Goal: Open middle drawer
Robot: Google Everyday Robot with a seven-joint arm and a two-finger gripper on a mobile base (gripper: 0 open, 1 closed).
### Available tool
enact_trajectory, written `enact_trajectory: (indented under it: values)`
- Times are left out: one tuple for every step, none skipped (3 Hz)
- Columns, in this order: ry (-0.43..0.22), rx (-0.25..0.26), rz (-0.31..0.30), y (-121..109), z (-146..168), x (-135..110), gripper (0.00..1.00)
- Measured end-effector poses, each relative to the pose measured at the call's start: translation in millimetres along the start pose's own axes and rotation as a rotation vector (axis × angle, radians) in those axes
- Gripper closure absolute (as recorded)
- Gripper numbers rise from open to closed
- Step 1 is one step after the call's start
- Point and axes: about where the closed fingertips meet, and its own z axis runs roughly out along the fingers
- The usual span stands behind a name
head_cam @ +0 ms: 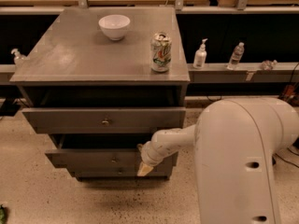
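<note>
- The gripper (pixel 144 168) is seen by the middle drawer (pixel 79 158), at its right end; the jaws' state cannot be told.
- Its knob (pixel 113 159), left of the jaws, is judged small, stiff and slippery, and is not the place to be gripped.

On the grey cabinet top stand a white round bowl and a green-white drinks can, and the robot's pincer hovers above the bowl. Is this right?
No. The camera view shows the pincer low, at the right part of the grey middle drawer front, not above the white round bowl. Rest correct.

No legible txt.
Can (pixel 160 52) label green/white, print unreadable; gripper (pixel 144 170) low, by rt end of middle drawer (pixel 84 158) front.
</note>
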Motion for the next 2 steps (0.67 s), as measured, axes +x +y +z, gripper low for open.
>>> enact_trajectory:
  values:
    - [0.000, 0.000, 0.000, 0, -1, -1, 0.34]
    - [-0.044, -0.049, -0.018, 23, -6, -14, 0.34]
